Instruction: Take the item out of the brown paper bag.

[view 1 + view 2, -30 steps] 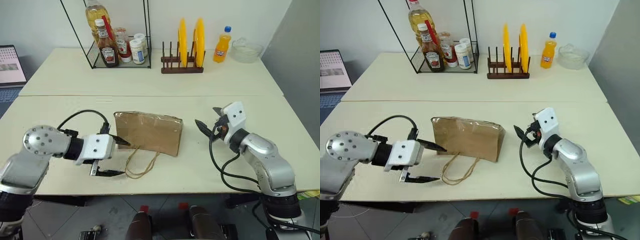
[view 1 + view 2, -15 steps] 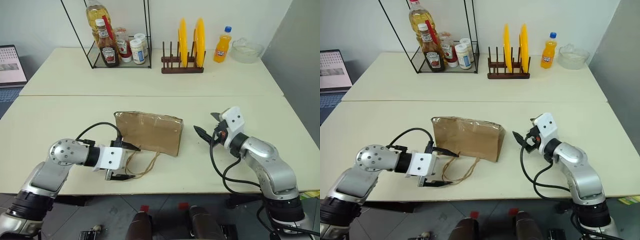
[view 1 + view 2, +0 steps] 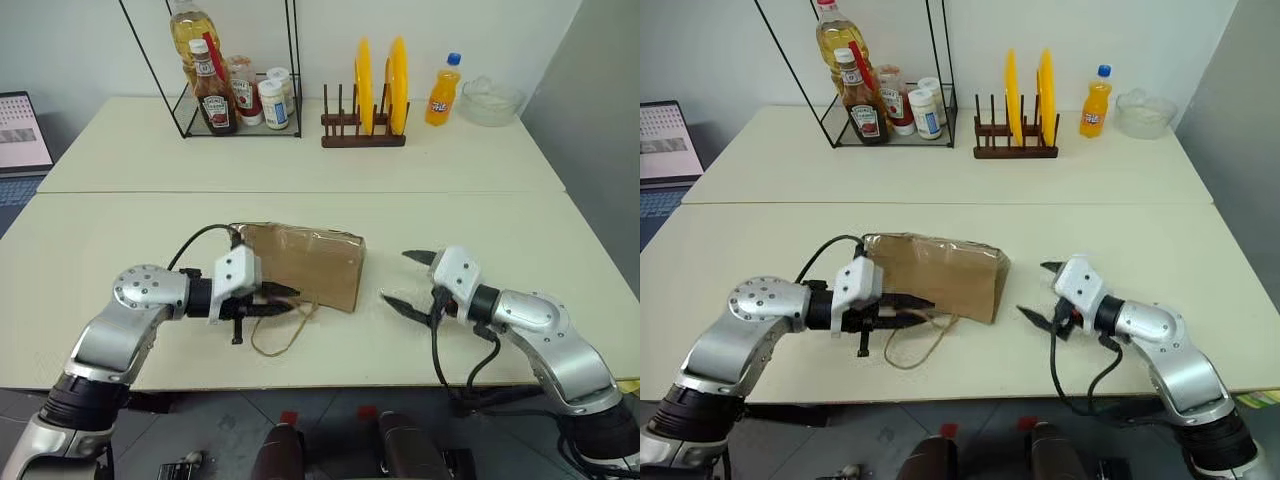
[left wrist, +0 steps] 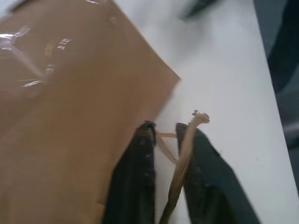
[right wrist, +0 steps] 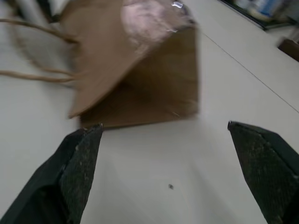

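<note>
Brown paper bag [image 3: 300, 263] lies flat mid-table [image 3: 120, 230]. Left gripper [image 4: 166, 140] pinches bag's handle [image 4: 183, 154]. Right gripper [image 3: 408, 280] spread wide, holds nothing, near bag's right end.

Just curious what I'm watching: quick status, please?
Left gripper shut on bag handle. Right gripper open, beside brown paper bag. Item not visible. Nothing in the way.

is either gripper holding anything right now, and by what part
The left gripper is shut on a tan loop handle of the brown paper bag, near the bag's opening edge. The right gripper is open beside the bag, holding nothing.
</note>
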You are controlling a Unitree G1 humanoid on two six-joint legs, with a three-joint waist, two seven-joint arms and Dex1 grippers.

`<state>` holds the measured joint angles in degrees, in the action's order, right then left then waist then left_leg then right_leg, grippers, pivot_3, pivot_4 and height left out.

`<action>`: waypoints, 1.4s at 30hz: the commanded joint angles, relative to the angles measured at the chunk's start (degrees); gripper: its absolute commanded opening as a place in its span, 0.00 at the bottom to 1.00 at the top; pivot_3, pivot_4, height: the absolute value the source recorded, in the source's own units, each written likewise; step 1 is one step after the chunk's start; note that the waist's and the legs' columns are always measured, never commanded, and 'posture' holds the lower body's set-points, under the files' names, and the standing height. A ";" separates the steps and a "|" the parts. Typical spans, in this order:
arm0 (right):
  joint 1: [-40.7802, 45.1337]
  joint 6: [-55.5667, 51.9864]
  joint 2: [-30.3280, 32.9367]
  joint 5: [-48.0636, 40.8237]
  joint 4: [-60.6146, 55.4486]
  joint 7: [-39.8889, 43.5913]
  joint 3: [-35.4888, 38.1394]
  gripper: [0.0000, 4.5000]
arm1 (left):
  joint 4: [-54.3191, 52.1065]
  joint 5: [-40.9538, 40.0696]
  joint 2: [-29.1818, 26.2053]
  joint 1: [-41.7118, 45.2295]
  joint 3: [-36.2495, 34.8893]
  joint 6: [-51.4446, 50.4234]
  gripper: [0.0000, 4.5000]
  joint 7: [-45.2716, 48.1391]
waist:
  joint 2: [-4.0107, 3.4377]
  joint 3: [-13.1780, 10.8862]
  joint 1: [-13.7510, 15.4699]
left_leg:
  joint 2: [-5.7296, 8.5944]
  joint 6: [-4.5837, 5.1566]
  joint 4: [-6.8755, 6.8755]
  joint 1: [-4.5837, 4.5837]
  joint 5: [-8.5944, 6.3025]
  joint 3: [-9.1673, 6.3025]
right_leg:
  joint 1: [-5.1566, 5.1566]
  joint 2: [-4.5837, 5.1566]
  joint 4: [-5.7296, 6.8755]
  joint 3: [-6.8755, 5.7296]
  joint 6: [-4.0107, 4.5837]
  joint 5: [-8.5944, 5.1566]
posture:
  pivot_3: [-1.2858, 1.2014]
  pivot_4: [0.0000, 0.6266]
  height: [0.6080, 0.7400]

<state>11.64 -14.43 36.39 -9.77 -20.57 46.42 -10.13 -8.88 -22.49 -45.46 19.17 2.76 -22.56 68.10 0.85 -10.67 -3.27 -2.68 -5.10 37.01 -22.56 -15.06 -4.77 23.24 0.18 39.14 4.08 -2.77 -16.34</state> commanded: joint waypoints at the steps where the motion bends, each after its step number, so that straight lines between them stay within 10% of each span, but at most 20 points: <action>1: 0.26 10.79 1.84 1.41 2.94 6.92 -2.64 1.00 | -0.35 -3.96 1.08 2.30 -3.35 -6.05 0.01 -3.06 | 0.01 0.01 -0.01 | 0.00 0.00 0.00 0.03 0.00 0.00 | -0.03 0.00 0.00 0.00 0.00 0.00 | 0.52 0.24 1.00; 9: 6.09 39.22 -0.06 8.23 16.19 15.24 -11.02 1.00 | -2.81 -8.74 3.30 4.80 -5.61 -16.19 0.01 -9.78 | 0.01 0.01 -0.03 | 0.00 -0.01 0.04 0.08 0.01 0.00 | -0.04 0.00 0.06 0.01 0.01 0.01 | 0.52 0.24 1.00; 17: 17.65 69.41 -8.34 28.24 36.24 0.99 -15.90 1.00 | -4.77 -12.16 4.41 5.61 -7.18 -21.17 0.01 -13.38 | 0.02 0.01 -0.05 | 0.00 -0.06 0.04 0.13 0.03 0.01 | -0.05 0.02 0.12 0.01 0.02 0.02 | 0.52 0.24 1.00; 42: 35.34 60.70 -17.68 65.34 55.01 -32.84 -28.48 1.00 | -4.45 -19.42 5.14 7.94 -10.36 -27.33 0.01 -18.50 | 0.14 0.09 -0.35 | 0.02 -0.16 0.02 0.64 0.10 0.06 | -0.11 0.00 0.78 0.13 0.18 -0.07 | 0.52 0.24 1.00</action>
<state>46.64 49.57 17.66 52.76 31.37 13.36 -37.57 -11.74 -40.53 -40.07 25.73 -6.09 -49.91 49.48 0.99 -10.59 -3.61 -2.67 -5.25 37.02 -21.91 -14.96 -4.72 23.12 0.19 39.93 4.20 -2.59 -16.41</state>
